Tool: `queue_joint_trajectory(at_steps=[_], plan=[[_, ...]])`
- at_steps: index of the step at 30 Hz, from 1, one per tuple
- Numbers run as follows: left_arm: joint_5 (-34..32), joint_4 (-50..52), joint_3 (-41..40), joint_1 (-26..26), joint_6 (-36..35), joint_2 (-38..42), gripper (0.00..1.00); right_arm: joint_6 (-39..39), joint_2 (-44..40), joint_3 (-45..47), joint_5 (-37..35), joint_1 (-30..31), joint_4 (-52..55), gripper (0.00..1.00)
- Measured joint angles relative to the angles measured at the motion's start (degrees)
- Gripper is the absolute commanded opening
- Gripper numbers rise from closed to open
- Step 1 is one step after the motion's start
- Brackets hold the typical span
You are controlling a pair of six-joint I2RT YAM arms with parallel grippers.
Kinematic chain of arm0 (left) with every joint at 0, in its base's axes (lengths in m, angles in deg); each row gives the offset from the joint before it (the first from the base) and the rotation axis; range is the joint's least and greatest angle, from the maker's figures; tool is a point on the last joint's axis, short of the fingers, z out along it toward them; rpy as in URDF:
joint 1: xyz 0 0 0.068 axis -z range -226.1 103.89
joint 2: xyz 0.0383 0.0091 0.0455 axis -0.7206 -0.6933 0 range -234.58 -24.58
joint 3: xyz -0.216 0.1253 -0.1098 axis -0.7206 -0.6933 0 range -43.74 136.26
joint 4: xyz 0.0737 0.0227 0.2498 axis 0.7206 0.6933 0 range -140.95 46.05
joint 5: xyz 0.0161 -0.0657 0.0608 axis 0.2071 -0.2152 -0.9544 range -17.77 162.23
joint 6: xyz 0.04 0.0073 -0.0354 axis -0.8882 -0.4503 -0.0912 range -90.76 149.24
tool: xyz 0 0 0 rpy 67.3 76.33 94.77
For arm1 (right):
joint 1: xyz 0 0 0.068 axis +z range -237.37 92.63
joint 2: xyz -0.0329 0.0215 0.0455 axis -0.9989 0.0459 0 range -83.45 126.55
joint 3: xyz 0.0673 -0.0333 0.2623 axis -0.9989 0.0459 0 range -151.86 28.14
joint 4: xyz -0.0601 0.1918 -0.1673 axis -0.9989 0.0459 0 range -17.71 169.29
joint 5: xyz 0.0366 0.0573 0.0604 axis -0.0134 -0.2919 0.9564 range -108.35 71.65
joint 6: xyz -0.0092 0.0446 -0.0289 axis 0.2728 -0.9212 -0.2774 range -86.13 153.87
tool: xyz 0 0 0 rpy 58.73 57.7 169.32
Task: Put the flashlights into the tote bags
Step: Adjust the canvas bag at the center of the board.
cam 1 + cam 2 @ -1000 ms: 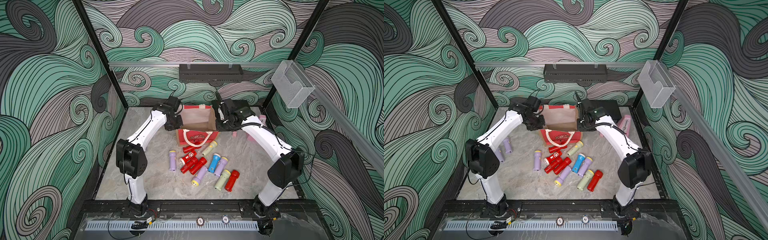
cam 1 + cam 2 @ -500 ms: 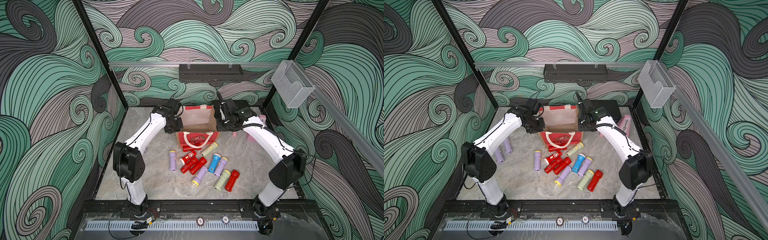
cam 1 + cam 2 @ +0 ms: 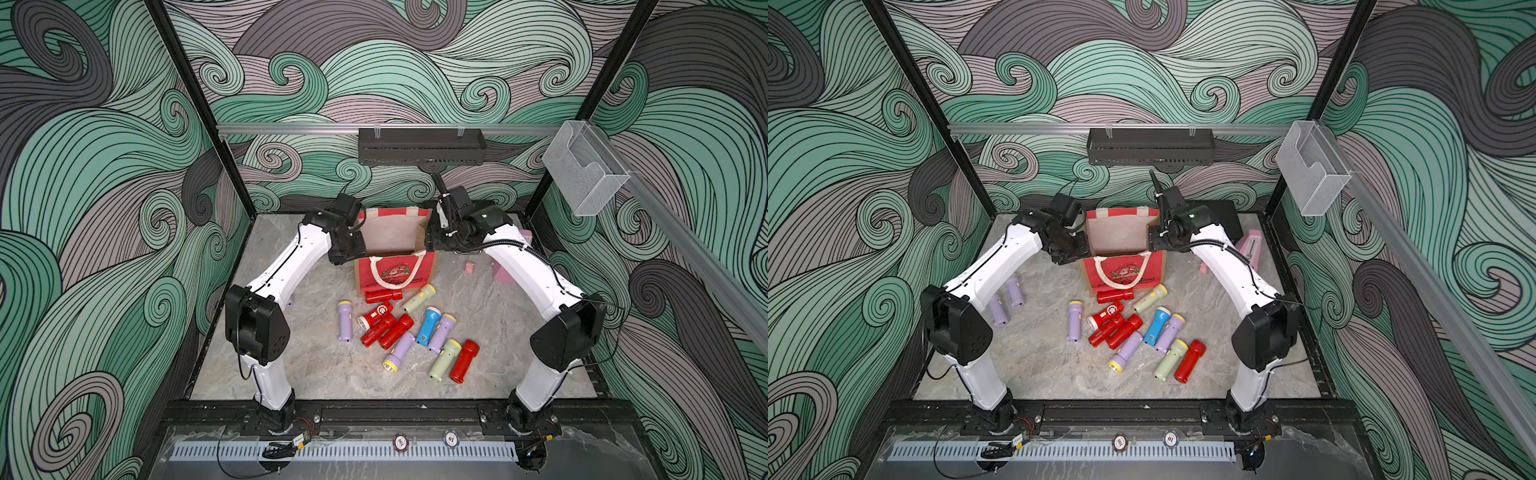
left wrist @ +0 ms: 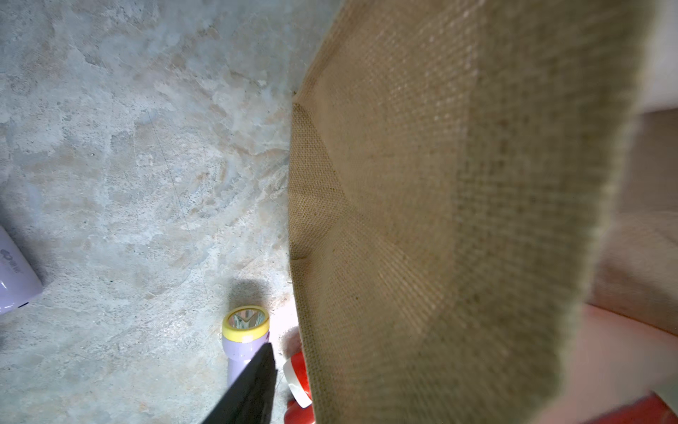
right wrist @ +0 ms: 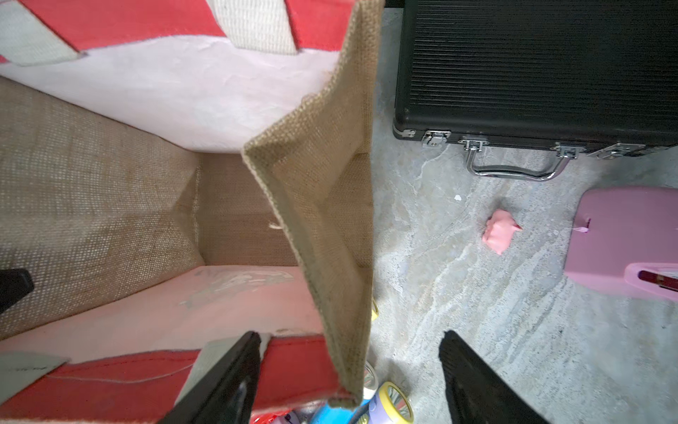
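— Jute tote bag [image 3: 395, 272] stands open behind the flashlights [image 3: 428, 328], which lie on the surface [image 3: 316, 374]; none shows inside.
— Its side wall sits between the spread right fingers [image 5: 227, 378]; one of the left fingers [image 4: 253, 381] shows at the bag's side.
— Risk?
— A finger snagging the rim could tip or collapse the bag.

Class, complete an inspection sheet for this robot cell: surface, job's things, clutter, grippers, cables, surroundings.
Surface: marbled grey tabletop.
Job's things: tote bag upright, open, no flashlight seen inside; flashlights lying loose in front of it.
Clutter: black hard case, pink metronome, pink scrap.
Grippers: left gripper at the bag's side, open; right gripper open, astride the bag's side wall.
Cables: black cable along the right arm; loose wires at the front rail.
Surroundings: swirl-patterned walls; silver wire-mesh holder.
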Motion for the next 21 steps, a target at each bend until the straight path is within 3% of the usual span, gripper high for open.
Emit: queue_joint_trajectory(at_steps=[2,7,15,21], plan=[[0.00,0.02,1.33,0.00,-0.22,0.00,0.61,0.20,1.03,-0.98,0.37,0.00,-0.07,0.86],[-0.17,0.57,4.85,0.00,-1.09,0.00,0.85,0.17,3.43,-4.20,1.46,-0.09,-0.02,0.88],[0.02,0.70,5.60,-0.76,-3.21,1.31,0.90,0.17,6.84,-9.53,2.21,-0.50,0.35,0.88],[1.55,2.23,4.02,-5.42,-4.79,7.89,0.90,0.17,7.45,-9.68,3.26,-0.98,0.59,0.92]])
